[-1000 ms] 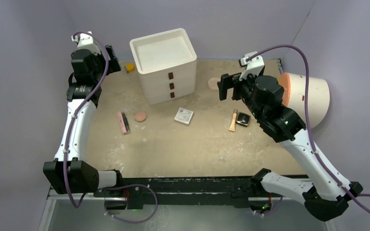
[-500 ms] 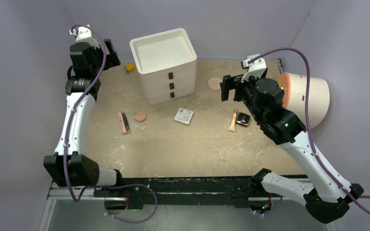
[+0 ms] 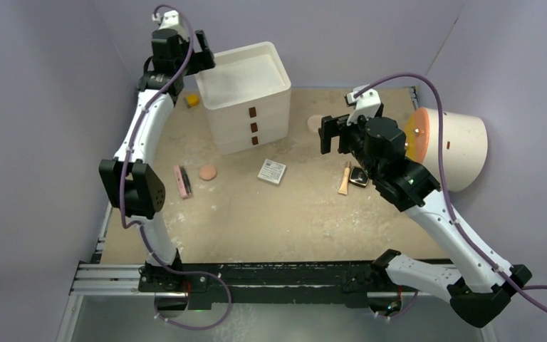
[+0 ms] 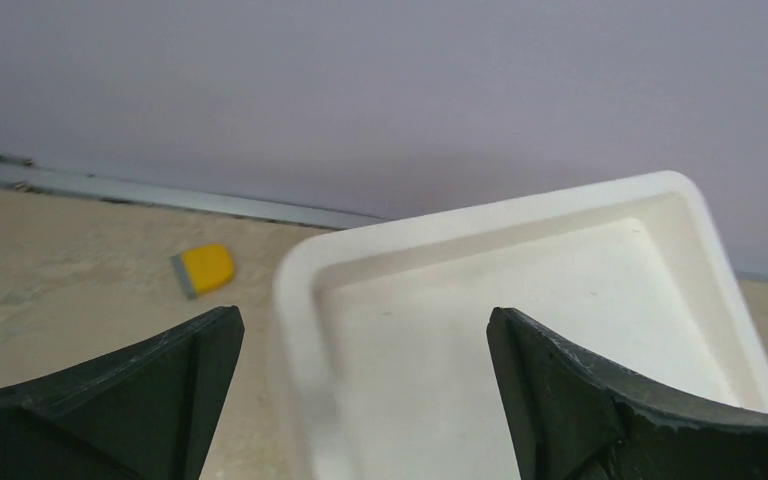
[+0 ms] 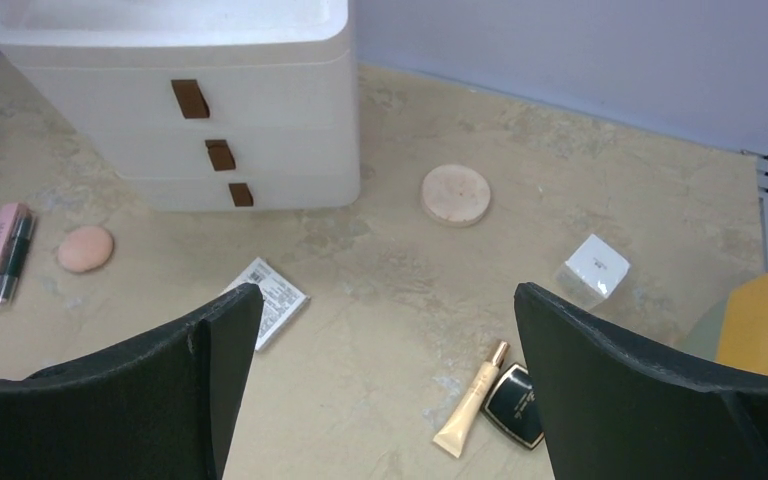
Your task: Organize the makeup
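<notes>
Makeup loose on the sandy, mottled bench [image 3: 256, 221], described from left to right.

**Left pincer** [image 4: 362, 312]: jaws spread fully and holding nothing. It hovers over the top tray of the white drawer unit [image 3: 246, 92], with a small yellow block [image 4: 205, 270] on the bench beside that unit.

**Pink-and-black stick** [image 3: 181, 181]: lies flat, left of the unit's front. It is slim, smooth plastic, probably light and stiff, and may roll. Best pinched across its narrow width at mid-length.

**Peach puff** [image 3: 208, 173]: just beside the stick. It is rounded and matte and looks soft, so it is likely to give under pressure. Take it across the diameter with a gentle close.

**Drawer unit:** moulded white plastic with three closed drawers and brown tab handles.

**Patterned box** [image 3: 272, 171]: lies in front of the unit. It is a thin white square with printed faces, apparently light card. Its low profile calls for a grip on opposite edges.

**Pale disc** [image 5: 455, 194]: lies to the right of the unit. It is flat, circular and rimmed, and seems hard.

**Right pincer** [image 5: 388, 290]: jaws at full spread and empty. It hangs above the bench between the patterned box and the tan tube.

**Tan tube** [image 5: 470, 412]: has a gold cap and probably a squeezable body, so hold it near the stiffer cap end.

**Black compact** [image 5: 515, 402]: lies just beside the tube and appears to touch it. It is a glossy square, likely slippery and breakable inside. Grip it on its flat sides.
</notes>
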Robot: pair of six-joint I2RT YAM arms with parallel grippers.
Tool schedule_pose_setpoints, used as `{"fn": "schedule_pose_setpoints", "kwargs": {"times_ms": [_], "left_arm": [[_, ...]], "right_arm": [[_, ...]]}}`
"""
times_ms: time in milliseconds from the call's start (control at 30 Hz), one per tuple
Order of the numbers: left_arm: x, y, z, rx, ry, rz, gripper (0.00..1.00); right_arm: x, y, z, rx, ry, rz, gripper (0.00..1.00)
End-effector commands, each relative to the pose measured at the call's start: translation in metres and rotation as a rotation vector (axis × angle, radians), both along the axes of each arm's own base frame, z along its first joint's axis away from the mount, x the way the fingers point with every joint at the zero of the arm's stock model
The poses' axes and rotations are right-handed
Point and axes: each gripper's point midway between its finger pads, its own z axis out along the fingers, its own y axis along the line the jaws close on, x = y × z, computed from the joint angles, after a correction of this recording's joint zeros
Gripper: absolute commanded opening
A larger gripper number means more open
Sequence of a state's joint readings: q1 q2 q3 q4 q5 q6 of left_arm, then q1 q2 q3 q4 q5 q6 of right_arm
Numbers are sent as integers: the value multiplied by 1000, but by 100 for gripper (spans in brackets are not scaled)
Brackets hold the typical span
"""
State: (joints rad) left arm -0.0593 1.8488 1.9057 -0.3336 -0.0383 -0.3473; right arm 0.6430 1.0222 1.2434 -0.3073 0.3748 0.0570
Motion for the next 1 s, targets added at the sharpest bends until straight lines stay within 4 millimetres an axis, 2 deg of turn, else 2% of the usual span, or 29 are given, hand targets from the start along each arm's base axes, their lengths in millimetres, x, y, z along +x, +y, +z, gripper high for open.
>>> {"fn": "schedule_pose_setpoints", "kwargs": {"times_ms": [0,133,267,400,533,700,800,900,967], "left_arm": [[11,-43,29,-3,-61,-72,99],[22,-38,12,10,-4,-20,99],[18,-19,-1,51,34,82,98],[9,-2,4,96,24,154,98],[2,5,9,116,11,182,99],[7,6,-20,128,74,182,96],[8,4,-34,114,90,182,85],[10,3,-36,108,90,181,57],[10,3,-36,108,89,183,43]], "right_arm": [[2,13,-8,32,20,38,99],[8,22,-21,19,48,60,99],[14,32,-33,16,79,80,99],[20,42,-44,20,102,96,99],[24,46,-51,16,119,97,99],[29,51,-57,15,131,102,99],[42,59,-60,33,133,81,99],[59,74,-65,86,131,76,97],[74,86,-69,147,136,77,89]]}}
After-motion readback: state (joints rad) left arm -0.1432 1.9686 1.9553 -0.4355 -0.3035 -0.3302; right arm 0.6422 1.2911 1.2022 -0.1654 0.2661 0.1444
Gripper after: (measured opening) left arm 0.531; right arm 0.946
